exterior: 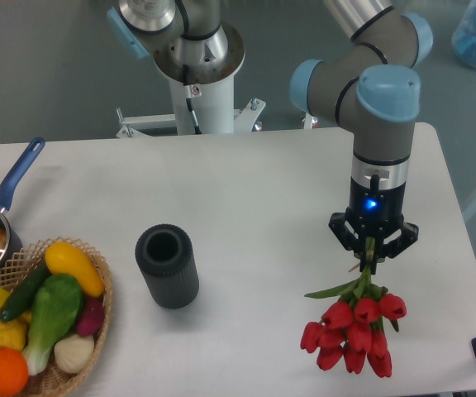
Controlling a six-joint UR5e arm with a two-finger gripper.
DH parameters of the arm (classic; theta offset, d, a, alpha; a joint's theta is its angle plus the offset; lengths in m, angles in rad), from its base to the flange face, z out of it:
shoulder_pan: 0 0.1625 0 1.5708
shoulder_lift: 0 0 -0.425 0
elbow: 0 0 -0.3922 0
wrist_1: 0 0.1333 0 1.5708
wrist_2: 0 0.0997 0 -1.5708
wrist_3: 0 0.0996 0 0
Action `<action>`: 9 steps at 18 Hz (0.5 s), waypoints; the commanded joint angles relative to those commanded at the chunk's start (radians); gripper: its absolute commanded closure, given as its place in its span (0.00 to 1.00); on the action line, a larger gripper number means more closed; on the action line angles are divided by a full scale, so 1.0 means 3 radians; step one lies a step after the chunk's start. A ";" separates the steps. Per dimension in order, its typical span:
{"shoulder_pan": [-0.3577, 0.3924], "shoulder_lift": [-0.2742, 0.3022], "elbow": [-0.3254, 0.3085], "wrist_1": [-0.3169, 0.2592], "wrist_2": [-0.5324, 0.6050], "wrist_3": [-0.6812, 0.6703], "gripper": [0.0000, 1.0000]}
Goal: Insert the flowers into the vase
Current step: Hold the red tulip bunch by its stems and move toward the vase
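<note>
We hold the flowers (355,331) by their stems, our fingers (371,258) closed on them.
Buds lie below the fingers, stems running up into them. Left of the fingers the vase (167,265) stands upright on bare bench (263,190); farther left, basket (97,331) and pan (7,198).

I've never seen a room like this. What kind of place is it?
Probably a robot lab. A robot arm's gripper holds red flowers over a plain white table, with a dark vase and a basket of pretend-looking vegetables set out.
</note>
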 joint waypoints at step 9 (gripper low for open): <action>0.0000 0.0020 -0.0026 0.0010 -0.0005 -0.0041 0.78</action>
